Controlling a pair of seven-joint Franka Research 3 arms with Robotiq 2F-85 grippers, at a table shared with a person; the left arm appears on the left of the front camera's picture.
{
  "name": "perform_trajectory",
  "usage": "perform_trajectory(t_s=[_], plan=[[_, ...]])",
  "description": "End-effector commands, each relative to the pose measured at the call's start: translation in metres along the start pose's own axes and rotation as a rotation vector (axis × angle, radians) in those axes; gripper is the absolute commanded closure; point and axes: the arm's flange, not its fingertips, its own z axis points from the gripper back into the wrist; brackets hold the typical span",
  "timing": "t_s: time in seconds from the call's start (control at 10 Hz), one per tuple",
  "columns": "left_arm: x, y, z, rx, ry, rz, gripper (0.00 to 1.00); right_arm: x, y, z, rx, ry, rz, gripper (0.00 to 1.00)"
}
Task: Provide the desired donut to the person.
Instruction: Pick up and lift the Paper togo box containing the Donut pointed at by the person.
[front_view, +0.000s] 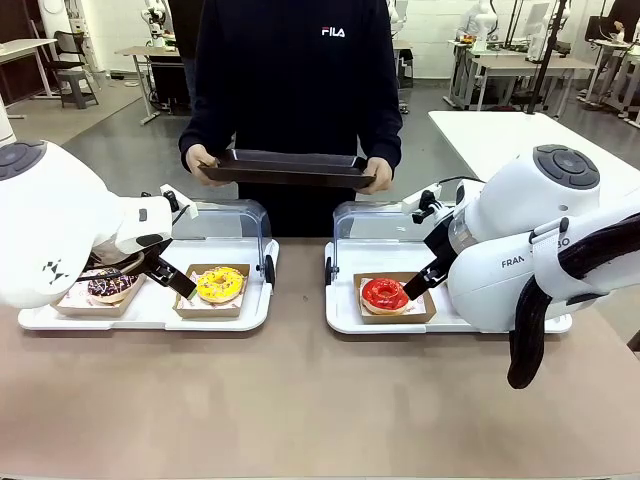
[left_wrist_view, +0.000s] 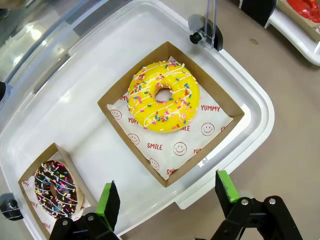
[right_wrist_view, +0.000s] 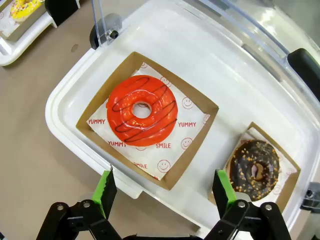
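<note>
1. Noted bench (front_view: 300, 400) carrying two white trays side by side, left tray (left_wrist_view: 252, 117) and right tray (right_wrist_view: 62, 107), clear lids raised behind both.
2. Found left hand (left_wrist_view: 166, 186) wide open and empty, poised over the yellow donut (left_wrist_view: 163, 96) in its card box. Sprinkled chocolate donut (left_wrist_view: 54, 187) boxed beside it on the same tray.
3. Found right hand (right_wrist_view: 162, 179) likewise open and empty, poised over the red donut (right_wrist_view: 142, 110) in its box. Nut donut (right_wrist_view: 258, 169) boxed alongside.
4. Noted person (front_view: 300, 80) at the far side, holding an empty black tray (front_view: 290, 165) level in both hands. No pointing seen.
5. Judged step in hand: pre-grasp, awaiting the choice. All four donuts untouched in their boxes; cannot tell which one is wanted.
6. Judged next move: settle the choice, lower the nearer hand squarely over that donut, close gently to spare the icing, lift clear of the raised lid, and carry across to the black tray.
</note>
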Motion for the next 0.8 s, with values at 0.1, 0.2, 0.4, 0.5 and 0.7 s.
perform_trajectory(t_s=[0.1, 0.2, 0.4, 0.5, 0.7], plan=[[0.000, 0.000, 0.000, 0.000, 0.000, 0.000, 0.00, 0.003, -0.001, 0.023, 0.026, -0.029, 0.019, 0.00], [-0.009, 0.008, 0.023, -0.029, -0.024, -0.006, 0.00, 0.000, -0.005, 0.057, 0.060, -0.050, 0.059, 0.00], [-0.046, 0.028, 0.093, -0.254, -0.114, -0.068, 0.00, -0.013, -0.015, 0.125, 0.212, -0.100, 0.149, 0.00], [-0.063, 0.036, 0.118, -0.321, -0.174, -0.130, 0.00, -0.019, -0.024, 0.149, 0.223, -0.108, 0.187, 0.00], [-0.093, 0.058, 0.148, -0.376, -0.276, -0.253, 0.00, -0.034, -0.060, 0.179, 0.171, -0.130, 0.229, 0.00]])
